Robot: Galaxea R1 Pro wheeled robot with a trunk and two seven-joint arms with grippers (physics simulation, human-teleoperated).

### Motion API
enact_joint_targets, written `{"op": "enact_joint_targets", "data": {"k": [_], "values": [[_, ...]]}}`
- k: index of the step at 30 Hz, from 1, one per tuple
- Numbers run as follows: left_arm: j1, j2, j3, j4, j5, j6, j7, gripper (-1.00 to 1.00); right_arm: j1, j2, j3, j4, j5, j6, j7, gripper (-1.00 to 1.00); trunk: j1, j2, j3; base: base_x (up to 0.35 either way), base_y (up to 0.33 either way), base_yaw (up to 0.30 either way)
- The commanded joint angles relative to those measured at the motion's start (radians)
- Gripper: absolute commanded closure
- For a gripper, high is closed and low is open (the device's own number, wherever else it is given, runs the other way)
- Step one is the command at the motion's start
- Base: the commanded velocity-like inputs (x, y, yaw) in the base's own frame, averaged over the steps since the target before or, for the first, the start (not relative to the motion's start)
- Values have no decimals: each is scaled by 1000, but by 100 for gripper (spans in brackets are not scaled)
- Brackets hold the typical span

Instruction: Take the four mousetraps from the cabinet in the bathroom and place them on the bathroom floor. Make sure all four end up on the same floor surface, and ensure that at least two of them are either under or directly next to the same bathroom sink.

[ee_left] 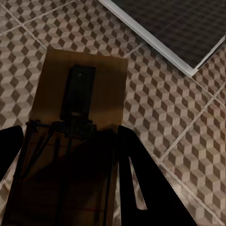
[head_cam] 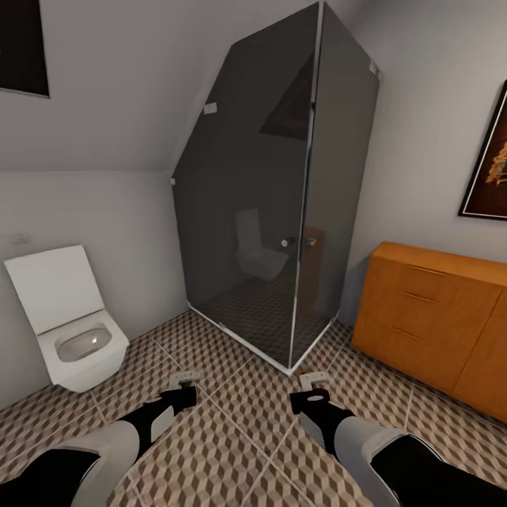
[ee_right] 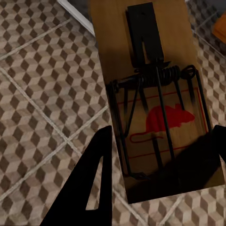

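Glass shower stall (head_cam: 282, 197) ahead, toilet (head_cam: 74, 324) leftward, cabinet (head_cam: 436, 317) rightward; each gripper (head_cam: 184, 394) (head_cam: 310, 398) clasping a mousetrap (ee_left: 80, 136) (ee_right: 155, 94).

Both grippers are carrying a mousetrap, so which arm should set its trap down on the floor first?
Hard to separate: the left gripper and right gripper each hold a mousetrap over the bathroom floor. No sink shows, so neither arm is visibly better placed.

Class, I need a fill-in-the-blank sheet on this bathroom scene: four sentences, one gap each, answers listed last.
1. Each tool, left tool and right tool, holds a ____.
2. The printed mouse on the right mousetrap is coloured ____.
3. The cabinet stands on the robot's ____ side.
4. The toilet lid is ____.

Answers: mousetrap; red; right; up
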Motion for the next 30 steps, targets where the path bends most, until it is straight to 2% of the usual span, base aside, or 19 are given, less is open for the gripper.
{"op": "enact_joint_targets", "data": {"k": [1,12,17,18,21,30], "values": [[-1,0,-8,2,9,-4,-3,100,-1,1,9,1,-9,2,-1,100,0,-1,-1,0,0,295],[-1,22,-8,4,14,2,-3,100,-1,1,10,1,-8,3,-1,100,0,-1,-1,0,0,295],[-1,64,-8,8,16,-1,-1,100,-1,1,11,1,-8,4,-1,100,0,-1,-1,0,0,295],[-1,79,-8,9,16,0,-1,100,-1,1,11,1,-8,3,-1,100,0,-1,-1,0,0,295],[-1,99,-8,11,17,4,0,100,-1,1,12,1,-6,3,-1,100,0,-1,-1,0,0,295],[4,123,-8,17,16,-6,2,100,-1,1,12,1,-4,3,-1,100,0,-1,-1,0,0,295]]}}
